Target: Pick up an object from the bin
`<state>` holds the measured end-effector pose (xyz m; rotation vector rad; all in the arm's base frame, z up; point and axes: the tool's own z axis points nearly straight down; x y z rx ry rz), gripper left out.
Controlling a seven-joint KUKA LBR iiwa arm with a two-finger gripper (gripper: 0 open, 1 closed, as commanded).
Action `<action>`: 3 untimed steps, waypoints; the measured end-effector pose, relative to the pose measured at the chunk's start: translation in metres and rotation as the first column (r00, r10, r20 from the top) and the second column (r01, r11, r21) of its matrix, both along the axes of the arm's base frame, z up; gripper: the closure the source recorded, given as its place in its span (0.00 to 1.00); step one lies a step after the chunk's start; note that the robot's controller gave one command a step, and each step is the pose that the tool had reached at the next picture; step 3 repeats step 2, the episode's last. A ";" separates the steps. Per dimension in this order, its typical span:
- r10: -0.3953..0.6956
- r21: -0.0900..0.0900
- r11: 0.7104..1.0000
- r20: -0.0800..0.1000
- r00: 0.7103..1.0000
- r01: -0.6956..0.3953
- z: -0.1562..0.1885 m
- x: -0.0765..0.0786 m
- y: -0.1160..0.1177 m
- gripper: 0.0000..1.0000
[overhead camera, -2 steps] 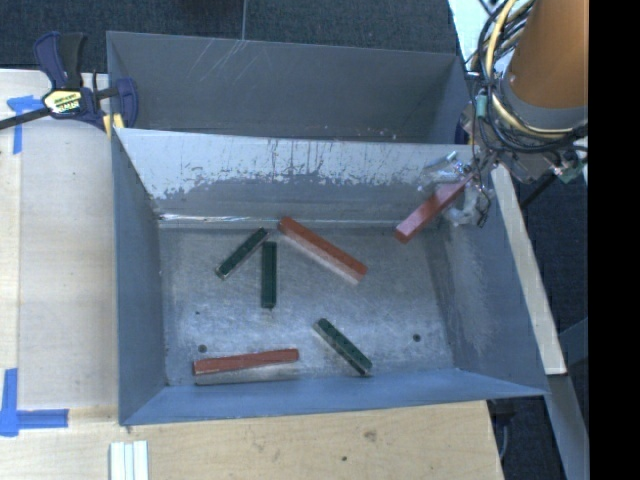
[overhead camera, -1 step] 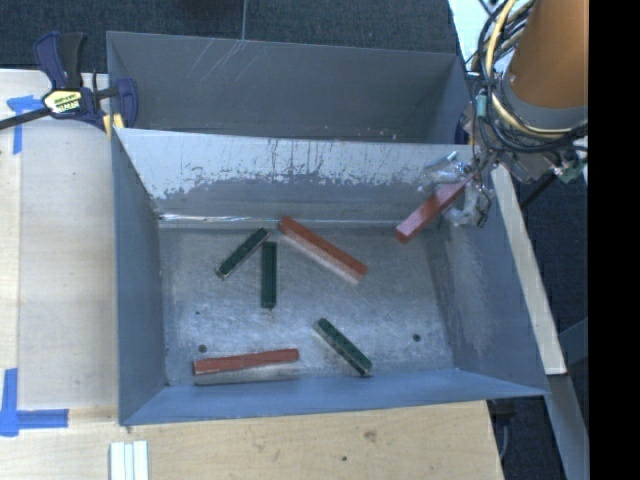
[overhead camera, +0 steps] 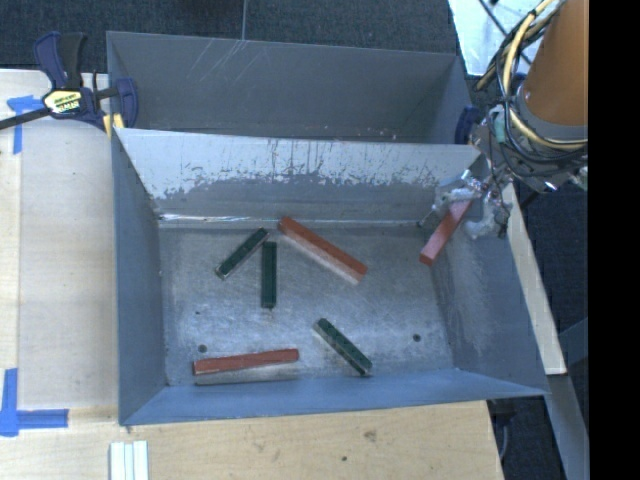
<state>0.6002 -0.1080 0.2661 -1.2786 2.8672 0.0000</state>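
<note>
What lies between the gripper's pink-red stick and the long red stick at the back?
Nothing. In the camera view, bare floor runs from the pink-red stick in the gripper to the long red stick.

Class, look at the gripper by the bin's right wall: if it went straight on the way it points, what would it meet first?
Likely the bin's floor: the gripper, with a pinkish-red stick between its fingers, points down at it, stick end first. Depth is unclear.

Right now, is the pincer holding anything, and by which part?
Yes: the pincer holds a red stick by its upper end, near the right wall of the bin.
</note>
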 end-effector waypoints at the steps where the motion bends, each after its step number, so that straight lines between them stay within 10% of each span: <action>1: -0.008 0.000 1.000 -0.001 1.000 0.008 -0.010 0.000 -0.003 1.00; 3: -0.014 -0.001 1.000 0.002 1.000 0.014 -0.029 0.018 -0.033 1.00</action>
